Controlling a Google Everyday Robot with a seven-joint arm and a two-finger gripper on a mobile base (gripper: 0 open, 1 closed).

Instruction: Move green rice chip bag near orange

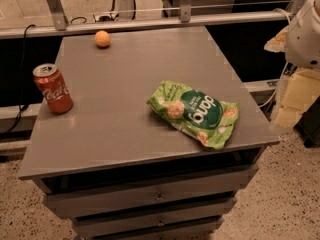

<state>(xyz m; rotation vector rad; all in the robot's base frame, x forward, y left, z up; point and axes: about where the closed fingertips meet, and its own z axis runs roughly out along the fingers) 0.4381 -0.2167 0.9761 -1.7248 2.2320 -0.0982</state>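
The green rice chip bag [196, 113] lies flat on the grey cabinet top [120, 99], towards its front right corner, logo side up. The orange [102, 38] sits far back on the left of the top, well away from the bag. My gripper [294, 103] hangs off the right side of the cabinet, beyond its edge and to the right of the bag, touching nothing. The white arm housing [305, 31] is above it.
A red Coca-Cola can [53, 89] stands upright near the left edge of the top. The cabinet has drawers [150, 196] in front. A metal rail [150, 23] runs behind it. Speckled floor lies below on the right.
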